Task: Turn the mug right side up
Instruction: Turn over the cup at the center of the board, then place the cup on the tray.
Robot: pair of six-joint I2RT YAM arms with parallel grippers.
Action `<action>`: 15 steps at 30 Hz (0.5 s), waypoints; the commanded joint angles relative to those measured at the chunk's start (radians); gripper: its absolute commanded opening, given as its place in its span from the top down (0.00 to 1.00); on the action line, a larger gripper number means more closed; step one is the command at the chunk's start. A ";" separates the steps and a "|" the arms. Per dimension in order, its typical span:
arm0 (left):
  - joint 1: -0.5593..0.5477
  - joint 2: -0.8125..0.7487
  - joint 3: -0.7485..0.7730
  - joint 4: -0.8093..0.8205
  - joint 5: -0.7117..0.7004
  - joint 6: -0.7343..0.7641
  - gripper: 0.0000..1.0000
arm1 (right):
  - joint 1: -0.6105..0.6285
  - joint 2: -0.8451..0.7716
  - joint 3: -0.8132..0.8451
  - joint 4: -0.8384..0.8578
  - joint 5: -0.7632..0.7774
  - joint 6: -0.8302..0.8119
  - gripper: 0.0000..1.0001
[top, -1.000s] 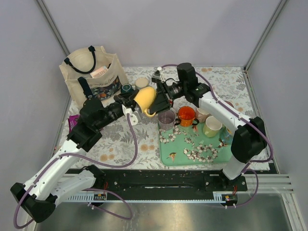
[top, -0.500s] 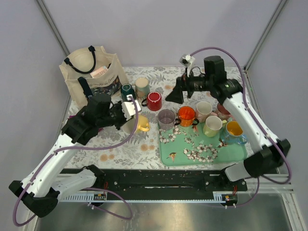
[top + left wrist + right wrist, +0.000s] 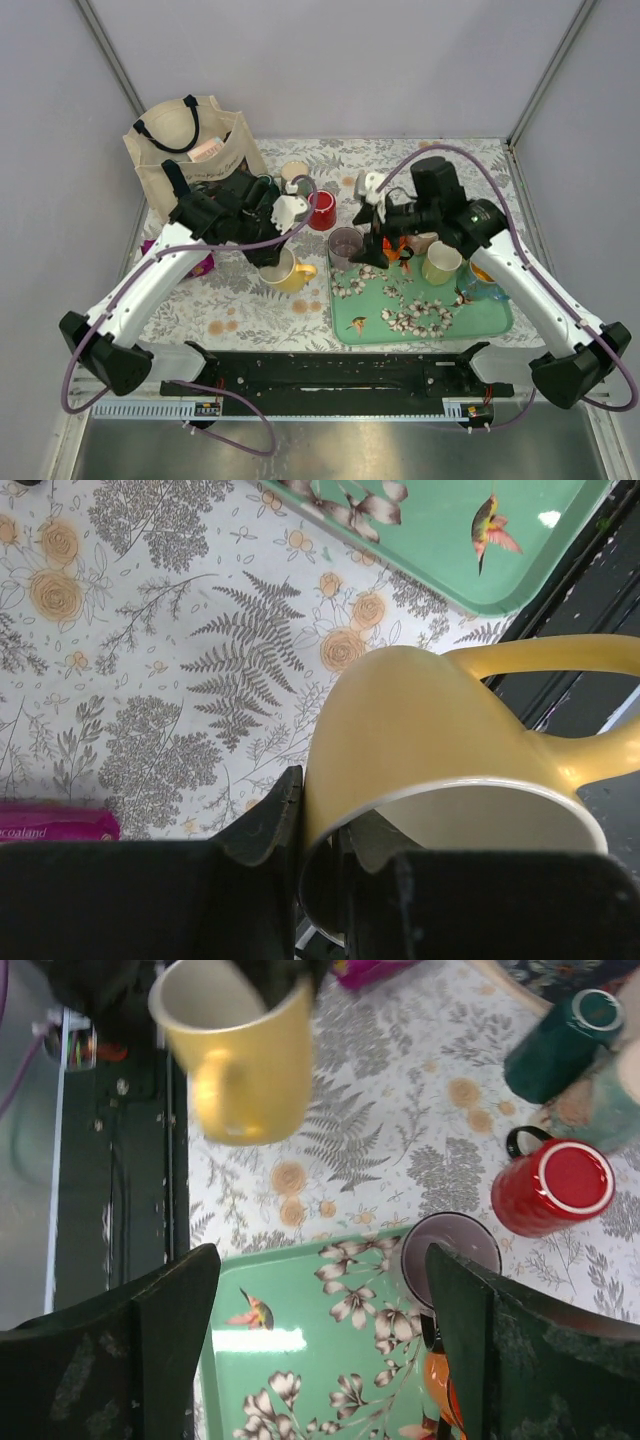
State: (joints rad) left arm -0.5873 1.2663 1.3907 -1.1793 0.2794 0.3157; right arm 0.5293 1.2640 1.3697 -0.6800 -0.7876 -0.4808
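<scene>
1. The floral-patterned bench (image 3: pixel 240 300) filled the middle of the top view.
2. A cream canvas tote bag (image 3: pixel 190 150) stood at upper left. A mint-green flowered tray (image 3: pixel 372 305) lay right of centre, carrying several cups (image 3: pixel 440 262).
3. The yellow ceramic mug (image 3: pixel 283 272) was just left of the tray near the frame's centre, mouth up, handle towards the tray. It was held clear of the bench.
4. The left claw (image 3: pixel 322 825) was clenched on the mug's rim, one finger inside and one outside.
5. The right claw (image 3: pixel 320 1290) hung released over the tray's upper-left corner, holding nothing.
</scene>
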 commanded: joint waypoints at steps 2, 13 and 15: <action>0.015 0.067 0.119 -0.003 0.084 -0.087 1.00 | 0.150 -0.077 -0.029 -0.113 0.195 -0.283 0.10; 0.017 0.125 0.153 0.015 0.069 -0.127 1.00 | 0.284 0.061 0.015 -0.015 0.379 -0.153 0.21; 0.017 0.131 0.156 0.023 0.043 -0.132 1.00 | 0.313 0.089 0.046 -0.003 0.380 -0.140 0.22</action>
State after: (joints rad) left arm -0.5739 1.3968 1.4811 -1.1954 0.3107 0.2264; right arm 0.7883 1.3087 1.3445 -0.7536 -0.4698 -0.6693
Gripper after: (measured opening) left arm 0.170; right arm 0.790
